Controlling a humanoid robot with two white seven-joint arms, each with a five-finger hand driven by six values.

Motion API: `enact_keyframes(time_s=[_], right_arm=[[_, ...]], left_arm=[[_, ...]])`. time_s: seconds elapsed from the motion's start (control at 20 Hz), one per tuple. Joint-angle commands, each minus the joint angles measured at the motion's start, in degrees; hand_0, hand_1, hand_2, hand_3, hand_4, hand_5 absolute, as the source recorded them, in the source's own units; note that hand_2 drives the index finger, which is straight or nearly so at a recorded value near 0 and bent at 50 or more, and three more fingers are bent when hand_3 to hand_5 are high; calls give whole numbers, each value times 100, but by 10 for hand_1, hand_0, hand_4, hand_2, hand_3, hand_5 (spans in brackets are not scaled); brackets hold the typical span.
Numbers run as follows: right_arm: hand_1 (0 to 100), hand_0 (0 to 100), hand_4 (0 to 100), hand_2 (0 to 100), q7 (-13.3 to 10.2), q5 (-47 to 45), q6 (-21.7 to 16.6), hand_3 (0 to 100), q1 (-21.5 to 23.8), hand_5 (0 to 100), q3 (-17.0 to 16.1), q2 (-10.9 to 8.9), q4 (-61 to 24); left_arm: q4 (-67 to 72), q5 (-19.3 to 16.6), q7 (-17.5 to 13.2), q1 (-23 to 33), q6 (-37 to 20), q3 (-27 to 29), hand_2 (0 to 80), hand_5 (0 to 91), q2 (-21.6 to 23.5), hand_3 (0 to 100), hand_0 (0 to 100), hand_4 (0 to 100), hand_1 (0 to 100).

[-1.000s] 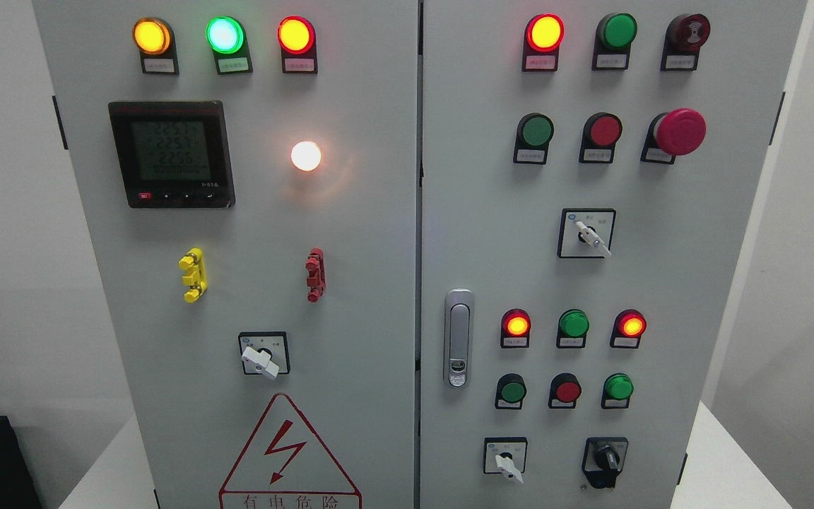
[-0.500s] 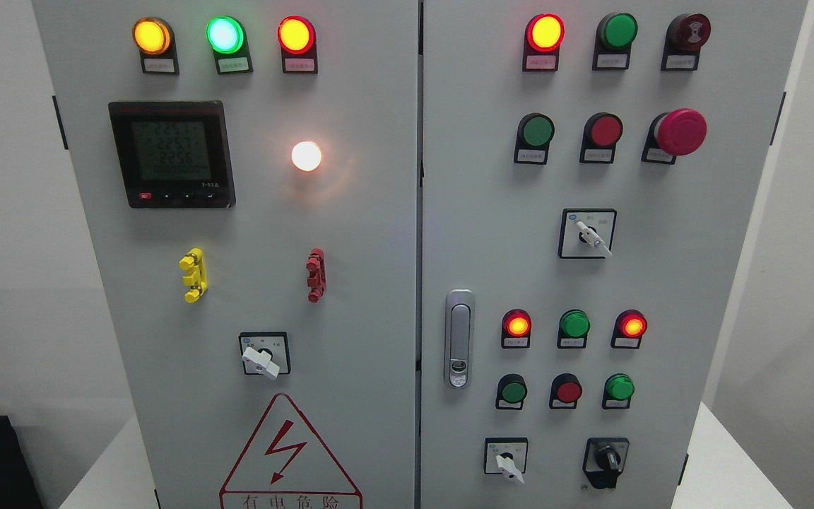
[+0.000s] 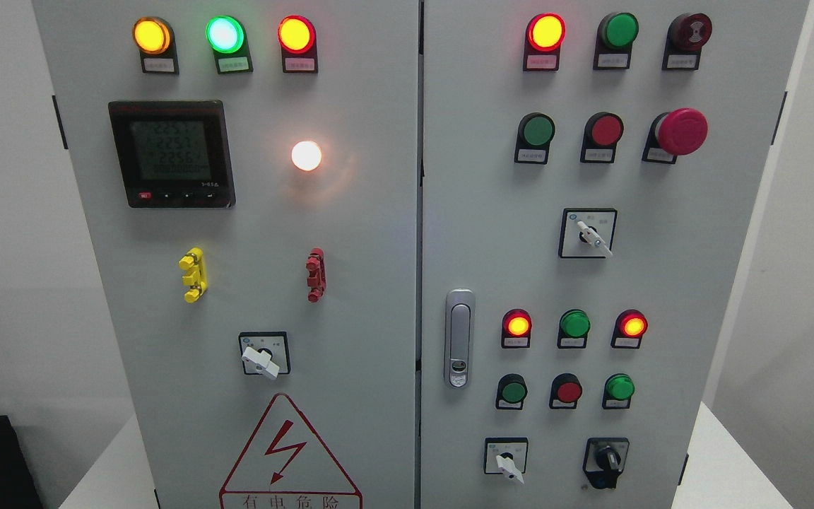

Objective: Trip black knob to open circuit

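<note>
Pale white walls frame a tall grey metal electrical cabinet (image 3: 350,233) with two doors, which stands on a white tabletop (image 3: 732,459) and fills nearly the whole head view. Neither robot hand shows anywhere, so how far the fingers are open, or whether they hold anything, cannot be told, and nothing can be said of how the knob lies relative to a hand.

On the right door, toward 5 o'clock from the picture's centre, sits the black rotary knob (image 3: 606,461) on its black square plate, its handle close to upright. Just at its 9 o'clock is a white-handled selector switch (image 3: 506,458), whose handle points toward 5 o'clock. At 12 o'clock from the knob are two rows of three round lamps and buttons, the upper row showing a lit red lamp (image 3: 517,324), a green one and another lit red one. Higher up, at 2 o'clock from the centre, a red mushroom-shaped push button (image 3: 681,131) juts out.

On the left door a black-framed digital meter (image 3: 172,153) sits at 10 o'clock, with a glowing white round lamp (image 3: 306,155) at its 3 o'clock. A silver door latch (image 3: 459,338) lies near the seam.
</note>
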Motion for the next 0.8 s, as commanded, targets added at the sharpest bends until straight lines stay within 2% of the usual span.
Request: enact_keyframes(time_s=[0.0, 0.1, 0.3, 0.5, 0.6, 0.75], right_arm=[[898, 705, 822, 0, -53, -22, -120, 928, -16, 665, -67, 27, -462], [903, 734, 837, 0, -97, -13, -111, 943, 19, 682, -172, 62, -910], [919, 780, 848, 0, -97, -4, 64, 954, 160, 737, -208, 343, -1868], [904, 790, 878, 0, -132, -22, 257, 977, 274, 777, -199, 361, -2563], [887, 779, 899, 0, -298, -22, 311, 997, 326, 805, -155, 361, -2924], [877, 775, 925, 0, -334, -39, 398, 1000, 467, 844, -85, 308, -3363]], left_arm=[[7, 14, 1, -2, 6, 5, 0, 0, -5, 0, 120, 0, 389], [7, 14, 1, -2, -2, 5, 0, 0, -5, 0, 120, 0, 389], [7, 14, 1, -2, -2, 5, 0, 0, -5, 0, 120, 0, 389], [7, 14, 1, -2, 6, 5, 0, 0, -5, 0, 120, 0, 389], [7, 14, 1, -2, 6, 5, 0, 0, -5, 0, 120, 0, 389], [7, 14, 1, -2, 6, 5, 0, 0, -5, 0, 120, 0, 389]])
